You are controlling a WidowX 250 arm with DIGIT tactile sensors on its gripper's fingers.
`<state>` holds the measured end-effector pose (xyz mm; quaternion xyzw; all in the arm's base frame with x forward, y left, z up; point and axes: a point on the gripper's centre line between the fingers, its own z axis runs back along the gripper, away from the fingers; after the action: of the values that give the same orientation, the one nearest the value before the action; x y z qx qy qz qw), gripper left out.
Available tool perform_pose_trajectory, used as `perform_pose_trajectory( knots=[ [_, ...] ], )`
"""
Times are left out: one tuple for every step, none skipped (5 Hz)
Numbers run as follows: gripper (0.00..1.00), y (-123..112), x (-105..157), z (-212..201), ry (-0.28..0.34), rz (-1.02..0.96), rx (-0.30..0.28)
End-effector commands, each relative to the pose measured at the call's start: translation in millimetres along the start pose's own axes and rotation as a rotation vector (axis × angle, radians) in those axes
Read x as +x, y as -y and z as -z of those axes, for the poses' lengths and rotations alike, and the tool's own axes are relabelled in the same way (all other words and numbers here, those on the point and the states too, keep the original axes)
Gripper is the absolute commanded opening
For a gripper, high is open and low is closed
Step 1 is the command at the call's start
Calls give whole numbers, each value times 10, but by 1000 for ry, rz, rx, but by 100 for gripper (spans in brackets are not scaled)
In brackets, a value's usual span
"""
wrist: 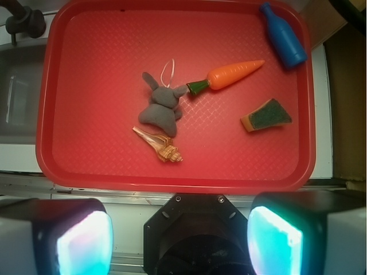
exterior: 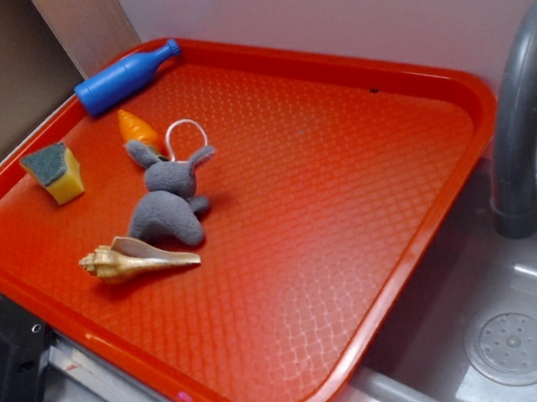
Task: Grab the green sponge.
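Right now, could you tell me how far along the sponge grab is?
Nothing is done yet. The green sponge lies untouched on the red tray, apart from the carrot. The gripper is open, high above the tray's near edge, holding nothing. Left: move over the sponge, descend, close, lift.

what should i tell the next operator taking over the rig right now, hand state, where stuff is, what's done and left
Hand: open, empty, high above the tray's near edge.
Green sponge: lying free on the red tray, apart from the toy carrot and below the blue bottle. Grey plush rabbit and seashell sit mid-tray.
Done: nothing; sponge untouched.
Left: move over the sponge, descend, close on it, lift.
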<state>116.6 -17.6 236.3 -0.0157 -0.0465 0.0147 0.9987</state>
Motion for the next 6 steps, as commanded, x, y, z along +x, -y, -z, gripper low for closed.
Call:
perform_pose_trajectory(
  knots=[
    [100, 0, 0, 0, 0, 0, 0],
    [100, -103, 150, 131, 7, -248, 36],
    [100, -215, 254, 267, 45, -499, 11],
    [100, -479, 367, 483, 80, -747, 28],
    [100, -781, 429, 753, 161, -900, 24],
    [100, -1060, 550, 1003, 199, -980, 53]
  ],
)
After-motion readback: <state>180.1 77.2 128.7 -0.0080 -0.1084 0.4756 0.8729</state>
